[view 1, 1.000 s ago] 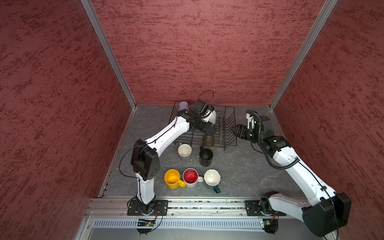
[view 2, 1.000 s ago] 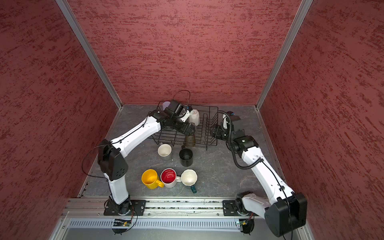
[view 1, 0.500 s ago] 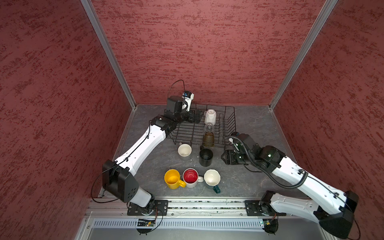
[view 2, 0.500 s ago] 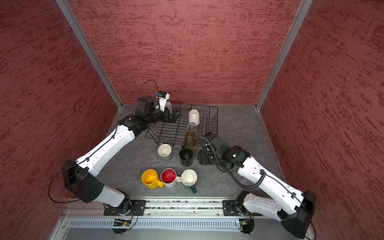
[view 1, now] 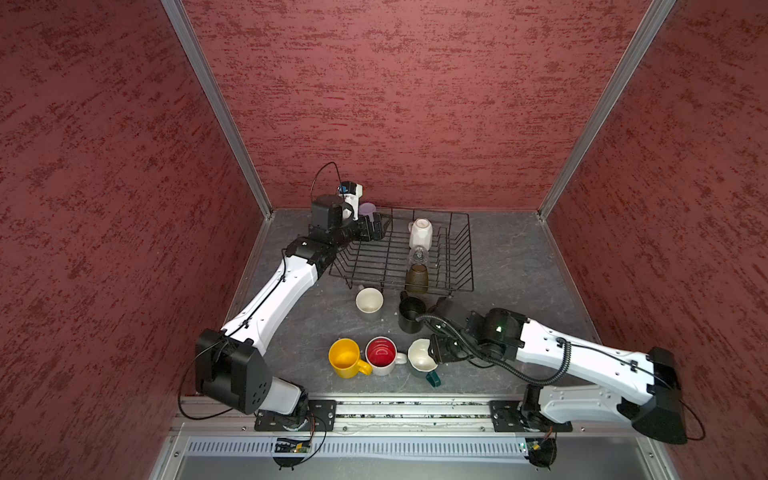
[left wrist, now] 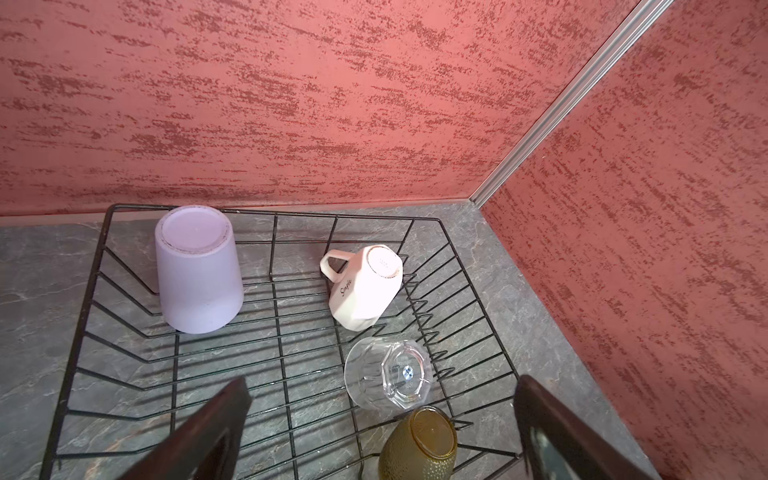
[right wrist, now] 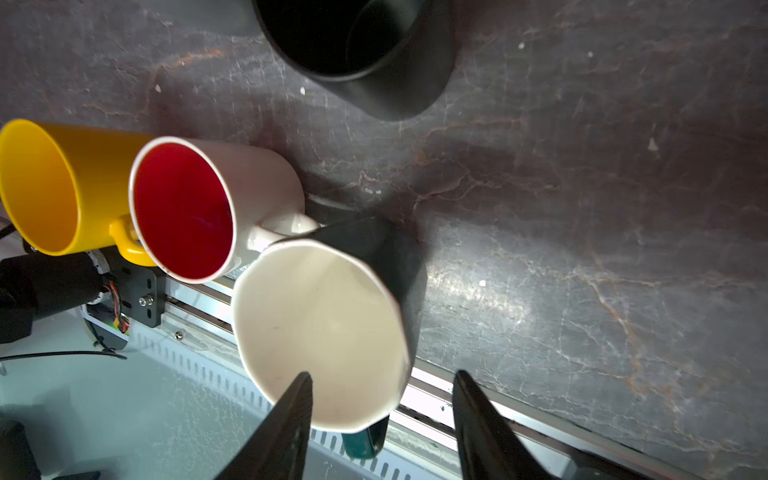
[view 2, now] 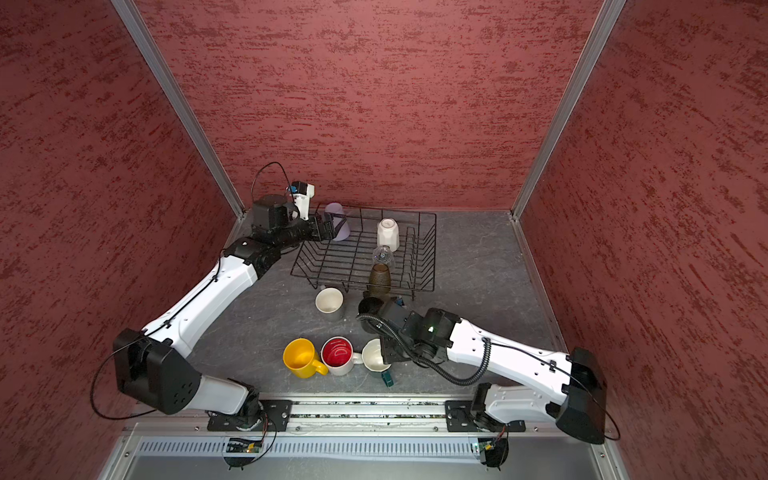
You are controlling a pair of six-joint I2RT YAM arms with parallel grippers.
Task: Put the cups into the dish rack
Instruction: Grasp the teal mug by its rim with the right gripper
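Right gripper apart, seemingly astride wall of dark teal mug, bench front edge. Left gripper agape over dish rack.

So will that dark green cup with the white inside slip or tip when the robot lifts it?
Probably stiff: the teal mug looks like glazed ceramic, so it should not squash. Its smooth wall might slip between the right arm's fingers. Pinched at one side of the rim, it could hang tilted.
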